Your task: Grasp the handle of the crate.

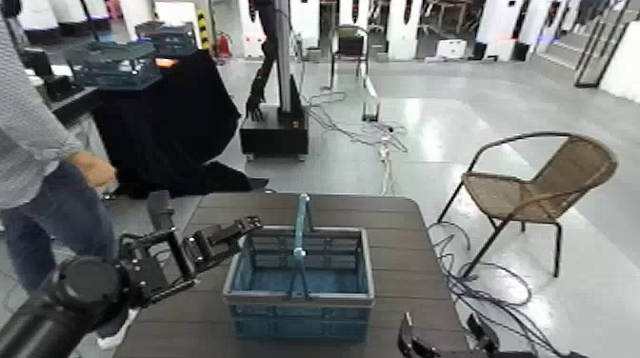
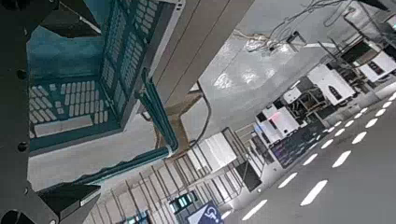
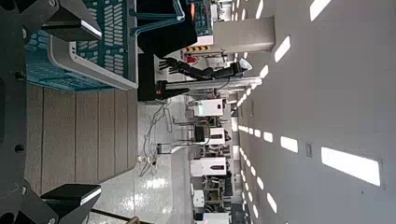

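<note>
Dark slatted table (image 1: 400, 248) fills the foreground, the crate (image 1: 299, 286) sitting mid-table, its handle (image 1: 302, 233) standing upright. Left gripper (image 1: 250, 227) hovers at the crate's ten o'clock corner, jaws spread. Right gripper (image 1: 448, 338) waits at five o'clock, jaws spread.

handle (image 1: 302, 233) upright over crate (image 1: 299, 300), open air on both sides. left gripper (image 1: 250, 228) near left rim. person (image 1: 38, 162) crowds left table edge.
</note>
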